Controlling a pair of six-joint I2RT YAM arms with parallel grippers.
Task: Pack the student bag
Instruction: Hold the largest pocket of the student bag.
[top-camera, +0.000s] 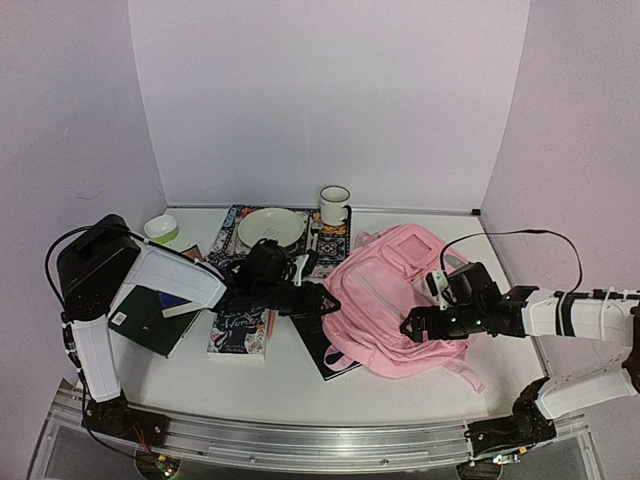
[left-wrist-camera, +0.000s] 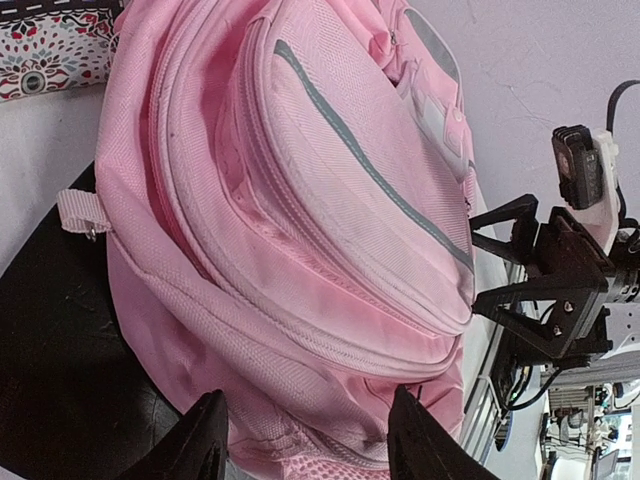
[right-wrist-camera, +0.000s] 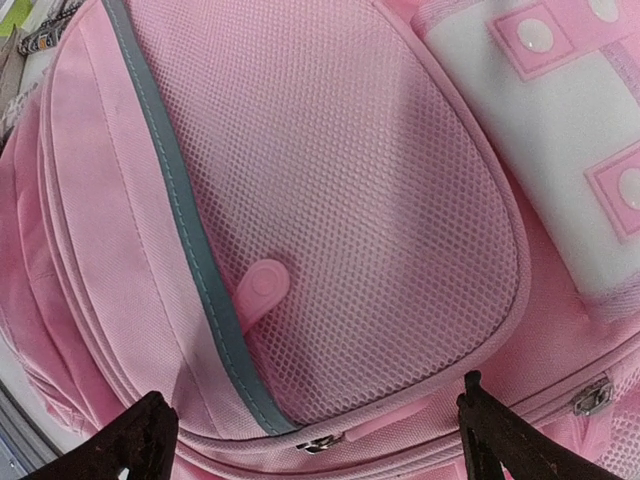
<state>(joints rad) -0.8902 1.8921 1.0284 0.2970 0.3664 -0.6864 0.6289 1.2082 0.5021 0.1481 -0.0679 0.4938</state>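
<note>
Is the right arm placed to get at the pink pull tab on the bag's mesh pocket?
Probably yes: the right claw hovers open over the student bag, and the pink pull tab lies uncovered just ahead of it.

Pink student bag (top-camera: 392, 300); grey stripe (left-wrist-camera: 370, 168)

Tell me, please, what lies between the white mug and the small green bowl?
A cream plate on a patterned mat lies between the mug and the green bowl. The top external view shows it.
</note>
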